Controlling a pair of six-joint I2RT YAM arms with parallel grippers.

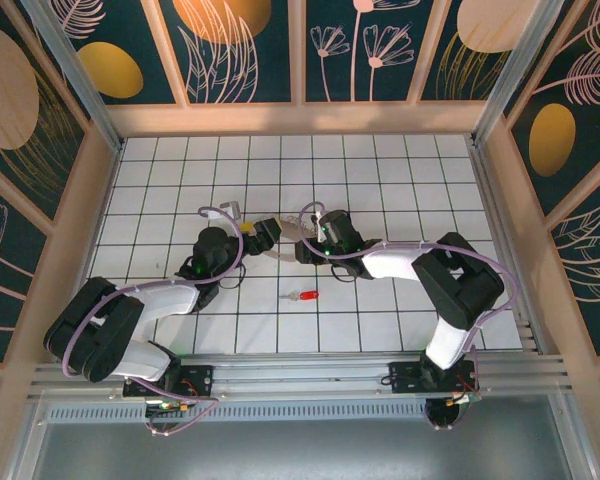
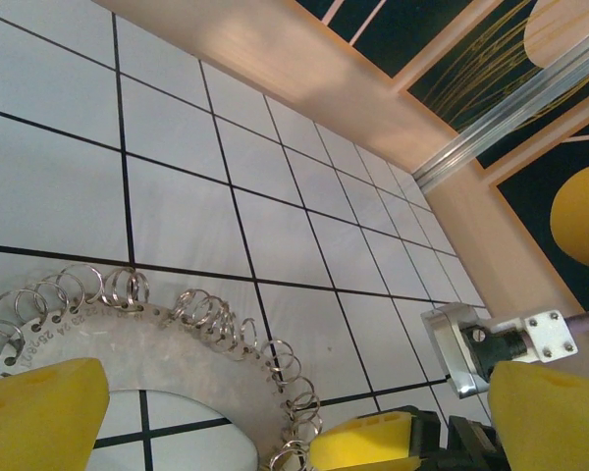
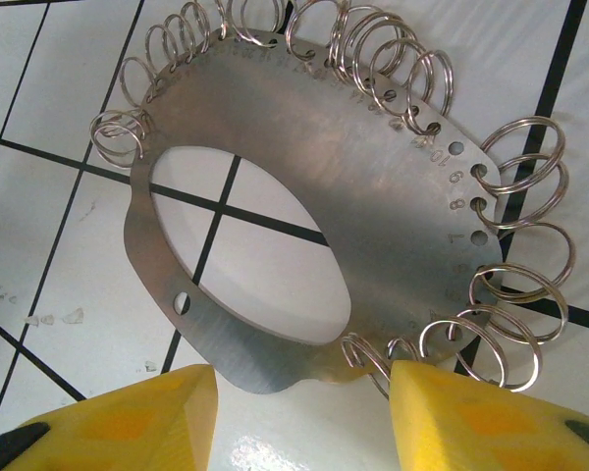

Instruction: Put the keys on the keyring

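Keyring [image 3: 275,128], white-tile floor [image 1: 380,180], floral walls [image 1: 370,50]; L jaws wide open, R jaws: hold unclear.

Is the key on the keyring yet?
No, the key lies by itself on the tiles, apart from the keyring.

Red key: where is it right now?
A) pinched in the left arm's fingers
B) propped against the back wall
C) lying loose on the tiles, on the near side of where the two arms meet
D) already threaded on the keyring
C: in the top view the red key lies alone on the white tiles, apart from the keyring.
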